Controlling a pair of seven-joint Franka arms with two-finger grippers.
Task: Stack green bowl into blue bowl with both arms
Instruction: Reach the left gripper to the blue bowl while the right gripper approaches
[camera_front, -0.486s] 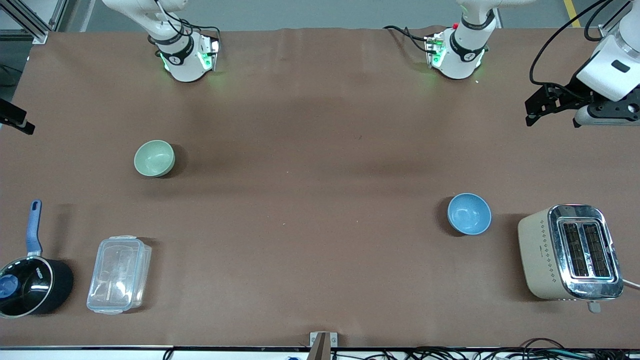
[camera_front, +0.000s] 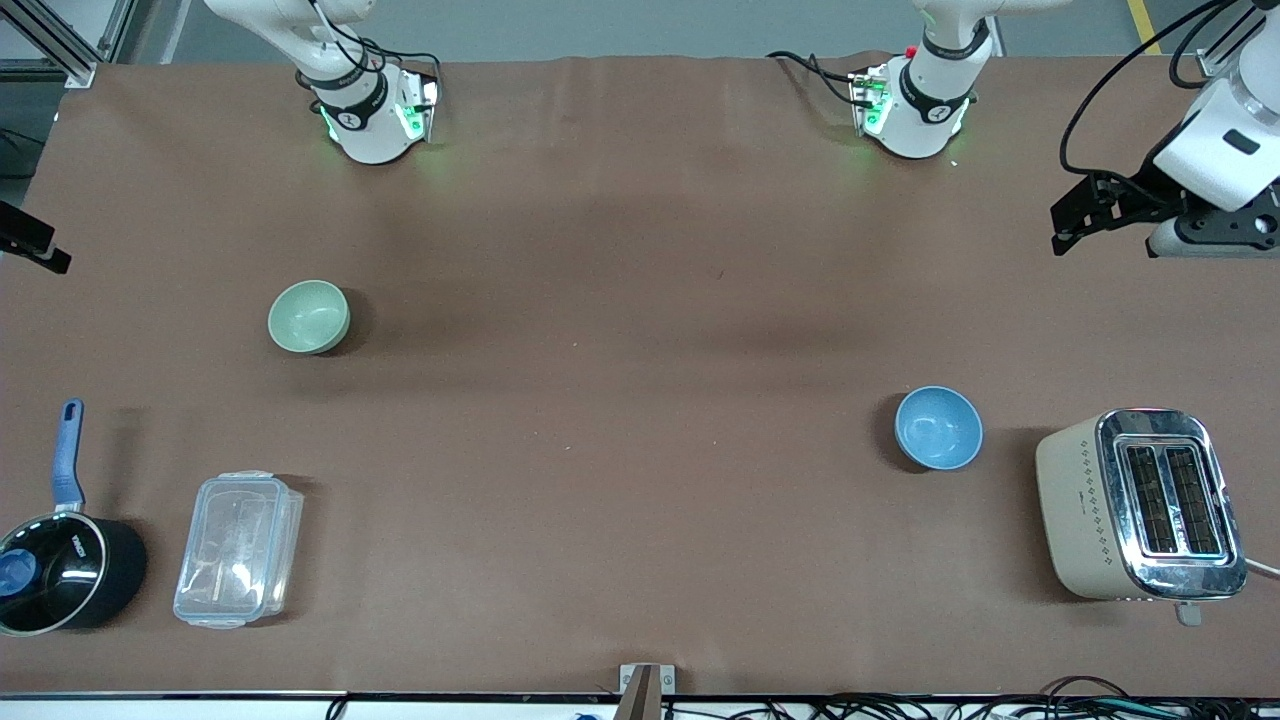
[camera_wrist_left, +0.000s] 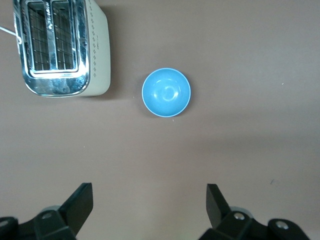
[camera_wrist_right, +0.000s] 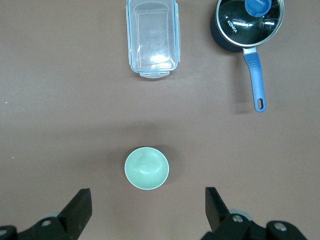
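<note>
The pale green bowl (camera_front: 309, 316) sits upright on the table toward the right arm's end; it also shows in the right wrist view (camera_wrist_right: 146, 168). The light-blue bowl (camera_front: 938, 428) sits upright toward the left arm's end, beside the toaster, and shows in the left wrist view (camera_wrist_left: 166, 92). My left gripper (camera_wrist_left: 150, 210) is open and empty, high over the table. Its hand (camera_front: 1210, 228) shows at the edge of the front view. My right gripper (camera_wrist_right: 147, 210) is open and empty, high above the green bowl. Only a black part of it (camera_front: 30, 240) shows in the front view.
A cream and chrome toaster (camera_front: 1140, 505) stands next to the blue bowl at the left arm's end. A clear plastic lidded box (camera_front: 238, 550) and a black saucepan with a blue handle (camera_front: 60, 570) lie nearer the front camera than the green bowl.
The left arm's hand has shifted slightly down. Both bowls have stayed where they were.
</note>
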